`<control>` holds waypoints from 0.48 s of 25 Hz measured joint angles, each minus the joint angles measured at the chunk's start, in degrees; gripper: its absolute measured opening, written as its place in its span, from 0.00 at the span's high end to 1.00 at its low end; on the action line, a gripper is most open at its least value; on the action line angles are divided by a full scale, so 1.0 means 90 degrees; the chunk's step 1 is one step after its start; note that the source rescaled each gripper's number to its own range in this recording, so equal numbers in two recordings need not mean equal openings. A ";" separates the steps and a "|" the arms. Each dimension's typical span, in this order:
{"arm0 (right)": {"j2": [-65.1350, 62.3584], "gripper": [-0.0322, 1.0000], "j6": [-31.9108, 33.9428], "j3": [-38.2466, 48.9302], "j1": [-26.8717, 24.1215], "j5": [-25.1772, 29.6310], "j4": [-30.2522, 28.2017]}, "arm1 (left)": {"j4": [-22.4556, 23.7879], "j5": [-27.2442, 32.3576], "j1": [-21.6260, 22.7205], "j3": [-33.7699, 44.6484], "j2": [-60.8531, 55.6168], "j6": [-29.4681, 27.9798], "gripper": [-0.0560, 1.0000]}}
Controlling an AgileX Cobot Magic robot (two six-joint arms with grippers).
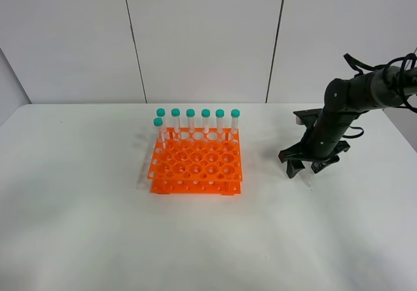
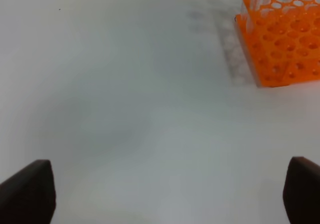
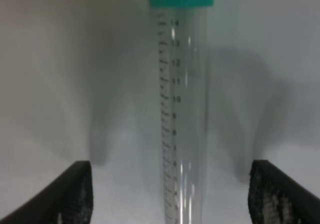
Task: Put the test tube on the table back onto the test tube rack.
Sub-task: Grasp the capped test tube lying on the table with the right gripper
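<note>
Printed graduations on the test tube [image 3: 182, 119] run from 14 down past 8, legible only in the right wrist view. It lies on the table [image 1: 85, 226], well to the right of the test tube rack [image 1: 195, 167] in the high view. The tube sits between the wide-spread jaws of the right gripper [image 1: 306, 169], ungripped. The left gripper [image 2: 165, 191] gapes wide, holding nothing.

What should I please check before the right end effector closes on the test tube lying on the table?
1. Right end effector open: ok.
2. Slim clear plastic test tube with teal cap lies between its fingers: ok.
3. Fingers low enough over the plain white table to grip: ok.
4. Bright orange plastic test tube rack has free holes: ok.
5. Left end effector open, clear of the rack: ok.
</note>
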 joint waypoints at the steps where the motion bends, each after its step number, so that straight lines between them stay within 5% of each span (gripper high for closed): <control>1: 0.0048 0.04 0.0000 -0.0097 0.0000 0.0087 -0.0006 | 0.0000 0.0000 0.0000 0.0000 0.0000 0.0000 0.00; 12: 0.0255 0.04 0.0152 -0.0592 0.0000 0.0783 -0.0045 | 0.0000 0.0000 0.0000 0.0000 0.0000 0.0000 0.00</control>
